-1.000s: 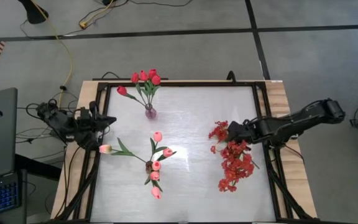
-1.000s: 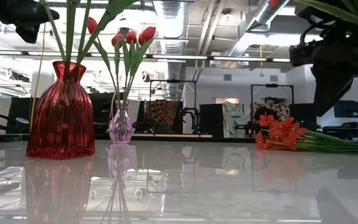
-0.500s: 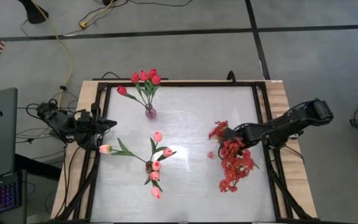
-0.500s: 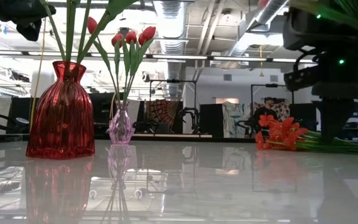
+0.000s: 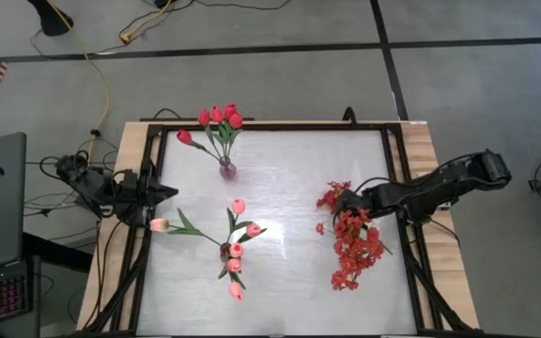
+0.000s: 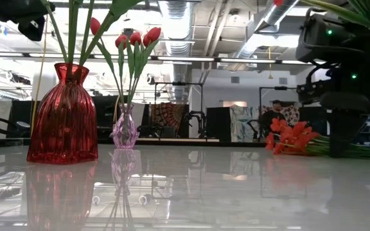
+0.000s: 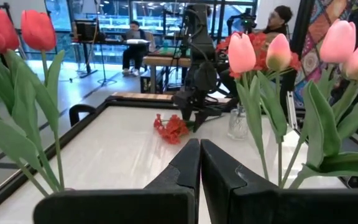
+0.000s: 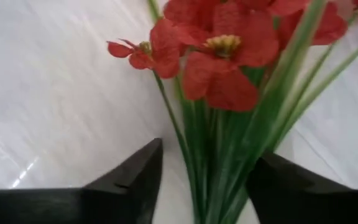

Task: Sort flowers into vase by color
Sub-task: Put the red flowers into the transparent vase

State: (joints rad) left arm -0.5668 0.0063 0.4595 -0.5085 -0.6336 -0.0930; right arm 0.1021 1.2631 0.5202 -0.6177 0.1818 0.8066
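Red-blossomed sprays (image 5: 353, 242) at the table's (image 5: 289, 169) right side from above, the upper one lying flat, the larger bunch standing in a clear vase, right gripper (image 5: 348, 202) down at their upper end, left gripper (image 5: 162, 192) parked by the left edge. Level across the table: the flat spray on the surface beneath that right arm. Right wrist: dark fingers (image 8: 135, 177) spread either side of the green stems (image 8: 219, 168), not yet pinching; left wrist: fingers (image 7: 185, 168) pressed together, holding nothing.

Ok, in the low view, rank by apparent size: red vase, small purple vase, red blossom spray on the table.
1. red vase, largest, though it may stand nearer the camera.
2. red blossom spray, counting its stems.
3. purple vase, smallest; close to the spray, so unsure.
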